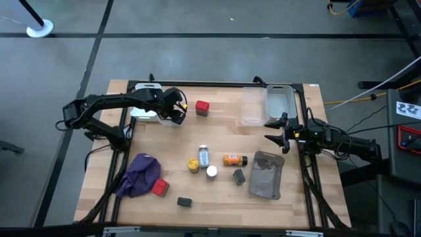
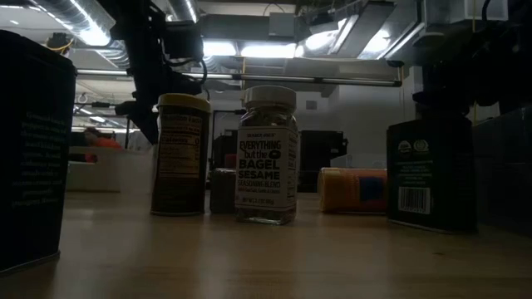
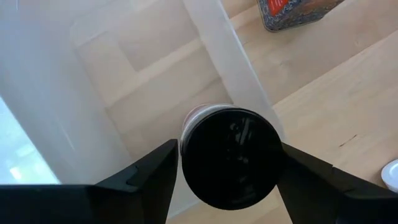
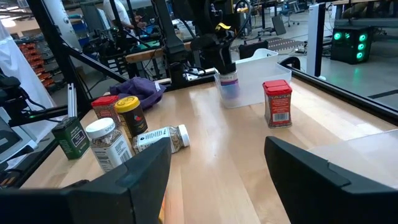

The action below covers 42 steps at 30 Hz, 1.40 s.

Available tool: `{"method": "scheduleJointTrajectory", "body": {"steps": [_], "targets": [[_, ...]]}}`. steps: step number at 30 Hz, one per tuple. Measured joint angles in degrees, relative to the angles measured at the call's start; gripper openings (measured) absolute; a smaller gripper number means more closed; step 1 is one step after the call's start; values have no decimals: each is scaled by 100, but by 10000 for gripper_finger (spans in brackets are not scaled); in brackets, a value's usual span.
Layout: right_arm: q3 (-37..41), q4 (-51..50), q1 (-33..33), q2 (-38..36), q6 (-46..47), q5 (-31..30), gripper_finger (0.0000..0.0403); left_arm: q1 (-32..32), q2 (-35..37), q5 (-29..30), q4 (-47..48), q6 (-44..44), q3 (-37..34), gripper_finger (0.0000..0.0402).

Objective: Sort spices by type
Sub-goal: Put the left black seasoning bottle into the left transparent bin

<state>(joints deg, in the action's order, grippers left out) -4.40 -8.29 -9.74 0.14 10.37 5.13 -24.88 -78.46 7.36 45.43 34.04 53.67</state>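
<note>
Fig. — Left gripper at a dark-capped jar, seen cap-on btwn its two fingers. Fingers part open: no gap shows on either side of the cap, so the jar is gripped. The jar sits centred btwn the tips, against the wall of a clear bin that runs ahead of the fingers; whether it rests on the tabletop or on the bin edge cannot be told.

Handling (judged): small rigid jar, light, smooth round wall, so prob. slippery and apt to roll if tipped. Glass or plastic unclear; treat as breakable. Best hold: across the body just below the cap, fingers on opposite sides, jar kept upright.

Look: black round cap, pale neck w/ a thin red band; in the right wrist view the body reads clear w/ a purplish label.

Other spices: a red tin just beyond the left fingertips; well apart, mid-tabletop, a yellow-lidded jar, a lying white-capped bottle, an upright one, an orange bottle on its side, two dark grey blocks, a second red tin touching the purple cloth.

Right gripper waits at the tabletop's right edge, fingers spread, empty; a grey see-through bin lies just beside it
</note>
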Motion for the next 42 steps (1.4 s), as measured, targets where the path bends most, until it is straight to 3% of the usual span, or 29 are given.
{"method": "scheduleJointTrajectory", "body": {"steps": [25,42], "targets": [[0,2,-2,0,2,0,260,-186,50,-99,-56,-168,6,237],[0,2,-2,-1,2,1,260,-212,52,-162,-839,-266,11,237]]}}
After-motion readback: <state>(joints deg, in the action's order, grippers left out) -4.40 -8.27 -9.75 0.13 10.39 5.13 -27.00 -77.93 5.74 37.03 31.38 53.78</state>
